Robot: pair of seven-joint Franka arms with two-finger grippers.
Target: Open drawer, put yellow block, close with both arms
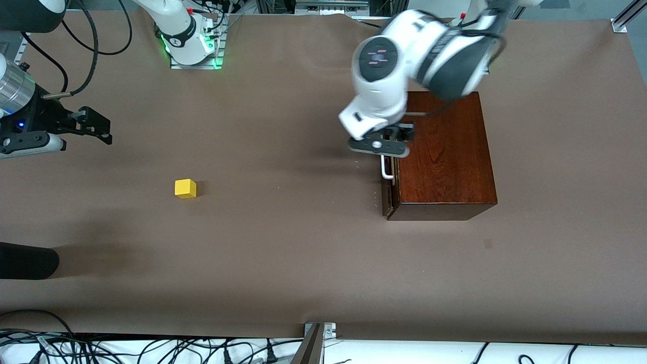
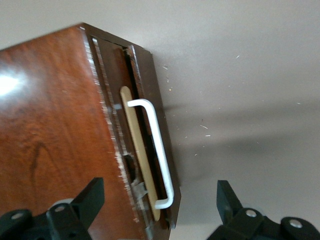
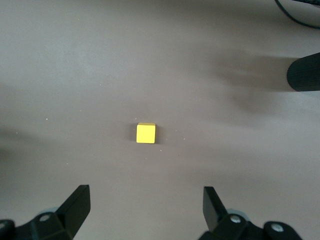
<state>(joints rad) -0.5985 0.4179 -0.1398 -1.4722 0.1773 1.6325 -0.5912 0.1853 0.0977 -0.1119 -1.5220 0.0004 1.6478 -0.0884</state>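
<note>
Brown table (image 1: pixel 303 263) is carrying the block (image 1: pixel 185 188) toward the right arm's end, the drawer (image 1: pixel 388 197) barely ajar.

Left gripper (image 2: pixel 157 212), spread wide, is still above and short of the handle (image 2: pixel 155 150); misaligned closing risks slipping off.

Right gripper (image 3: pixel 145 212), gaping, is hovering above the block (image 3: pixel 146 133).

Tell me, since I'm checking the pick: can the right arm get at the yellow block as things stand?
Probably yes. The yellow block sits alone on bare table, and the right gripper is open above it with nothing between.
</note>
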